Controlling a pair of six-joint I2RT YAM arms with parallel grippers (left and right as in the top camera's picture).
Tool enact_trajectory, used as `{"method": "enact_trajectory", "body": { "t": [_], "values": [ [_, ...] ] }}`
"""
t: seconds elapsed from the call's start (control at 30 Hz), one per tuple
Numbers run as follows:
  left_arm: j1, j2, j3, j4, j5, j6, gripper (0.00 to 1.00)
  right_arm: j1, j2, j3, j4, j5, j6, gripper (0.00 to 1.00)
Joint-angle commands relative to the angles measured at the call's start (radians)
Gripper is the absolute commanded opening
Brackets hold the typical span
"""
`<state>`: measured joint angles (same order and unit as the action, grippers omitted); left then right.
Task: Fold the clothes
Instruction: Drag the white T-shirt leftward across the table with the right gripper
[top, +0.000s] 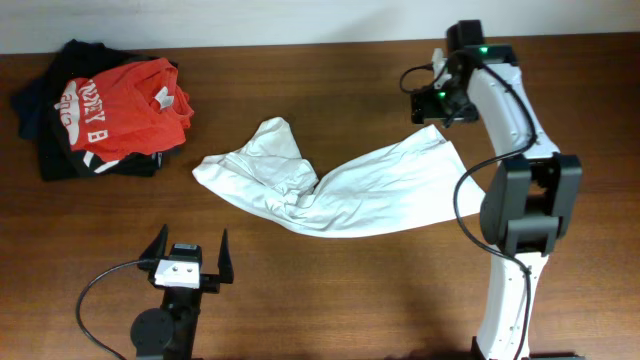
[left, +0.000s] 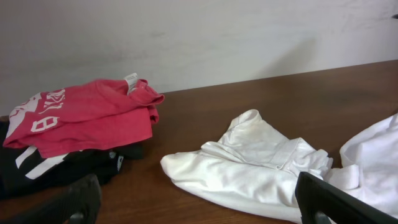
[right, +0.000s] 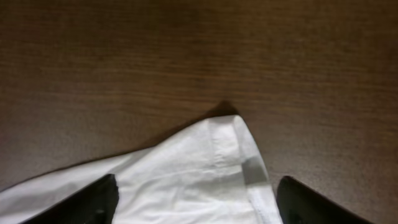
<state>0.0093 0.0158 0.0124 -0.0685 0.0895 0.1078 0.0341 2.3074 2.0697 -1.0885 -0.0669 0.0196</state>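
Reaching far across the table (top: 350, 290), the right gripper (right: 196, 190) hangs spread wide over a corner of the crumpled white garment (top: 330, 185) lying at its centre; the left gripper (top: 191, 240) sits near the front edge, likewise spread.

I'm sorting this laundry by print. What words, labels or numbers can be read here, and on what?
"B": a large white letter on the red T-shirt.
Unreadable: the rest of the white lettering on that shirt, because it is crumpled and partly folded under.
Too small to read: the neck tag of the red T-shirt.
No text seen: the white garment and the dark clothes under the red one.
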Motion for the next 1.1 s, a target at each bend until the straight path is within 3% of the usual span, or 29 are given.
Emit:
{"method": "enact_trajectory", "body": {
  "t": [0.0, 0.2, 0.27, 0.37, 0.4, 0.47, 0.53, 0.6, 0.8, 0.97, 1.0, 1.03, 1.07],
  "values": [
    [0.006, -0.005, -0.003, -0.005, -0.001, -0.013, 0.99, 0.013, 0.041, -0.005, 0.020, 0.113, 0.094, 0.74],
    [0.006, -0.005, -0.003, -0.005, -0.001, -0.013, 0.99, 0.011, 0.133, -0.005, 0.031, 0.105, 0.094, 0.73],
    [0.006, -0.005, -0.003, -0.005, -0.001, -0.013, 0.99, 0.011, 0.142, -0.005, 0.041, 0.104, 0.095, 0.62],
    [0.006, -0.005, -0.003, -0.005, -0.001, -0.013, 0.99, 0.011, 0.148, -0.005, 0.046, 0.101, 0.095, 0.58],
    [0.006, -0.005, -0.003, -0.005, -0.001, -0.013, 0.99, 0.011, 0.154, -0.005, 0.046, 0.101, 0.095, 0.53],
    [0.006, -0.005, -0.003, -0.005, -0.001, -0.013, 0.99, 0.012, 0.168, -0.005, 0.046, 0.102, 0.103, 0.26],
    [0.006, -0.005, -0.003, -0.005, -0.001, -0.013, 0.99, 0.012, 0.167, -0.005, 0.046, 0.113, 0.119, 0.09],
    [0.006, -0.005, -0.003, -0.005, -0.001, -0.013, 0.99, 0.007, 0.163, 0.007, 0.037, 0.145, 0.160, 0.04],
    [0.006, -0.005, -0.003, -0.005, -0.001, -0.013, 0.99, -0.051, 0.130, 0.194, -0.171, 0.306, 0.271, 0.04],
    [0.006, -0.005, -0.003, -0.005, -0.001, -0.013, 0.99, -0.182, 0.129, 0.401, -0.360, 0.376, 0.352, 0.04],
    [0.006, -0.005, -0.003, -0.005, -0.001, -0.013, 0.99, -0.195, 0.129, 0.404, -0.370, 0.369, 0.352, 0.07],
    [0.006, -0.005, -0.003, -0.005, -0.001, -0.013, 0.99, -0.216, 0.129, 0.404, -0.386, 0.363, 0.352, 0.20],
    [0.006, -0.005, -0.003, -0.005, -0.001, -0.013, 0.99, -0.227, 0.129, 0.403, -0.394, 0.364, 0.352, 0.21]
  ]
}}
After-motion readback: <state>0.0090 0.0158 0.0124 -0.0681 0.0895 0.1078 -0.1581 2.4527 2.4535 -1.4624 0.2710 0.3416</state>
